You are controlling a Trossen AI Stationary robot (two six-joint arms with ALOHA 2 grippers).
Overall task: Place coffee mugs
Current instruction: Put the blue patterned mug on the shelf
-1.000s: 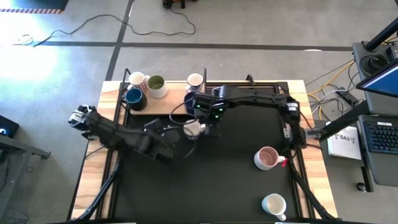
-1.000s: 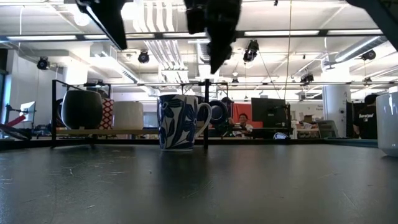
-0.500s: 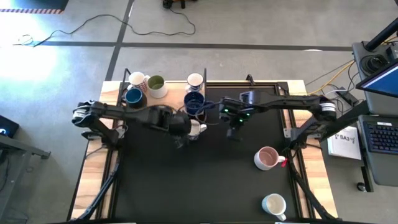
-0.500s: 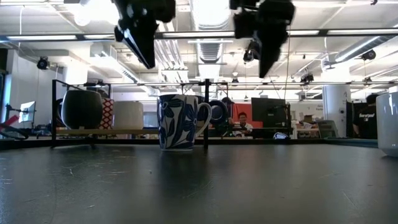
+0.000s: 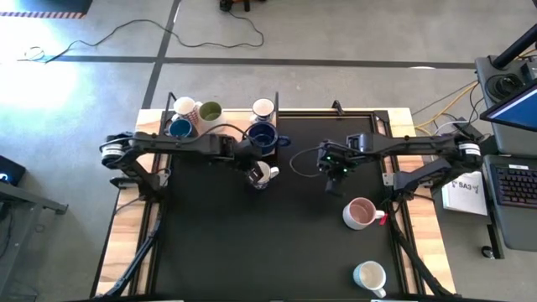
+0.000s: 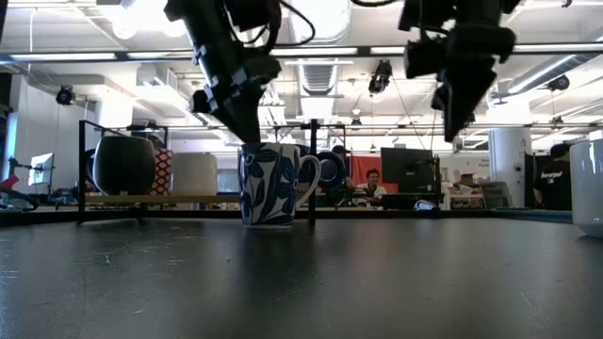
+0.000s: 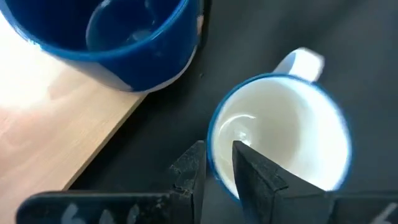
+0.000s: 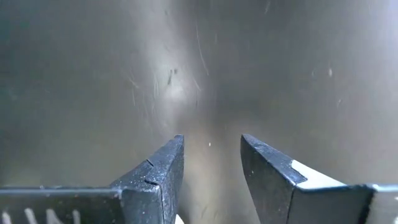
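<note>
The left gripper is sitting right over the blue-patterned mug, and the left wrist view is showing its two dark fingers narrowed around the near rim of that mug, one finger outside the wall and one inside the white bowl; whether they are actually pinching yet is hard to tell, though the gap looks about a wall's thickness. This is a small glazed ceramic piece, so I'm judging it rigid, fairly light, slick and chippable, and the rim wall opposite the handle looks like a sound place to take it. Just beyond the fingers, a dark blue mug is standing on the wooden shelf, close beside the target. The right gripper is hanging above bare black table off to the side, fingers partly apart and holding nothing, with the pink mug near it and a white mug farther off
</note>
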